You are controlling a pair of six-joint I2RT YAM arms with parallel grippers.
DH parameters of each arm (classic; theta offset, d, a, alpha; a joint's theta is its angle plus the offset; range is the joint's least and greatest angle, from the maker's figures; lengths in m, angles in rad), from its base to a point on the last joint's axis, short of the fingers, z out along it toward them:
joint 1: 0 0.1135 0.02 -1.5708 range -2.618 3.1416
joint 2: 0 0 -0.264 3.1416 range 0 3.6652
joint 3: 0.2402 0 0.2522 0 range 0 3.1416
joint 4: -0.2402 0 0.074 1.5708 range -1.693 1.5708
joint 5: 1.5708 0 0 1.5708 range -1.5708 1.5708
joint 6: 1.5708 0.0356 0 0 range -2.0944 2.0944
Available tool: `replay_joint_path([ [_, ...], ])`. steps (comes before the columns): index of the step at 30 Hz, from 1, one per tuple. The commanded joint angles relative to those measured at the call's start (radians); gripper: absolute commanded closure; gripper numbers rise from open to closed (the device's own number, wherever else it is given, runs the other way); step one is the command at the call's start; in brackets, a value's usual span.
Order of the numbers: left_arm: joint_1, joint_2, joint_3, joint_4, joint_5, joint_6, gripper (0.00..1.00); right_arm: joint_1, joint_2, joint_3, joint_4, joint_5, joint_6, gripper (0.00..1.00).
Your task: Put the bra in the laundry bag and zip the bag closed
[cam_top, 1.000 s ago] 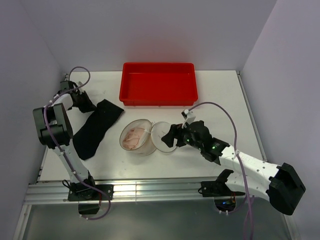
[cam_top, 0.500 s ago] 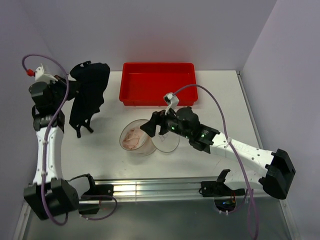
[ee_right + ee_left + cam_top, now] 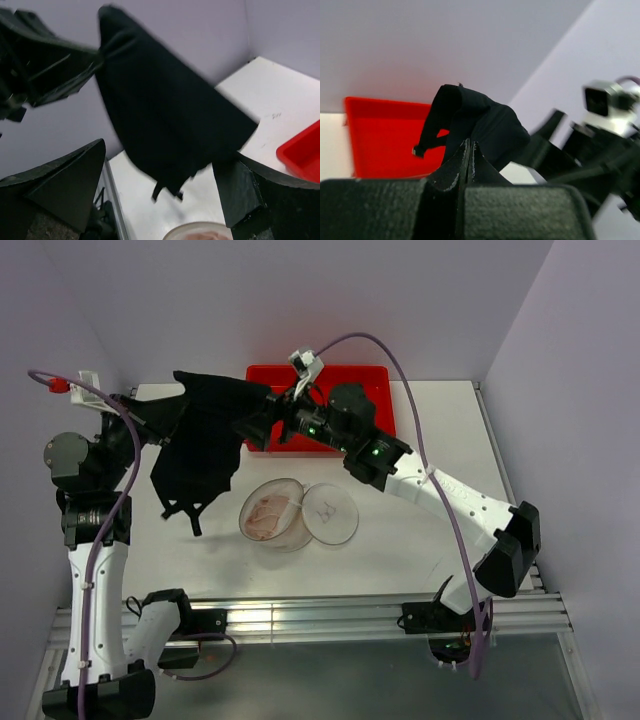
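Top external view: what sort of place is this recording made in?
Probably a robot lab test cell: a white table boxed in by blank walls, an aluminium rail carrying the arm bases, and a red tray.

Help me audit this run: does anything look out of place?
Yes: a black garment hangs in mid-air from the left gripper, with the right gripper open near it. The laundry bag, bra inside, sits open.

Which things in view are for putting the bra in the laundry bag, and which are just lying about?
For the job: pale pink fabric bra, inside the bag; round white mesh laundry bag; its flat round lid, open beside it.
Just around: red rectangular plastic tray; black fabric garment, held up by the left gripper.
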Motion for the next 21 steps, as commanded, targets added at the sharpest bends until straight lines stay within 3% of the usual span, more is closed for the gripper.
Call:
replay_joint_path([
  [1,-0.043,-0.034,0.053,0.079,0.086,-0.038,1.0,-0.034,0.021,0.087,0.004,-0.058,-0.006,0.07],
  [5,-0.099,-0.038,0.073,0.081,0.12,-0.041,1.0,-0.043,0.014,0.09,0.082,-0.176,0.041,0.09],
  [8,-0.119,-0.038,0.076,0.088,0.135,-0.049,1.0,-0.046,-0.01,0.061,0.172,-0.245,0.081,0.25],
  [9,-0.119,-0.042,0.077,0.082,0.135,-0.041,1.0,-0.046,-0.021,0.026,0.203,-0.256,0.092,0.41],
  [10,-0.12,-0.041,0.076,0.068,0.135,-0.04,1.0,-0.047,-0.032,0.012,0.257,-0.267,0.109,0.49],
  [12,-0.119,-0.044,0.067,0.056,0.149,-0.038,0.95,-0.054,-0.067,-0.028,0.295,-0.279,0.118,0.77],
  [14,-0.119,-0.05,0.053,0.045,0.172,-0.034,0.62,-0.063,-0.096,-0.046,0.318,-0.282,0.118,1.0],
  [15,-0.119,-0.05,0.048,0.03,0.173,-0.026,0.42,-0.064,-0.113,-0.05,0.321,-0.282,0.112,1.0],
  [18,-0.12,-0.057,0.037,-0.025,0.2,0.018,0.24,-0.084,-0.134,-0.057,0.323,-0.278,0.115,1.0],
  [19,-0.12,-0.062,0.031,-0.059,0.203,0.032,0.11,-0.089,-0.148,-0.059,0.326,-0.282,0.115,1.0],
  [21,-0.119,-0.083,0.01,-0.091,0.219,0.066,0.04,-0.104,-0.162,-0.059,0.322,-0.287,0.11,1.0],
])
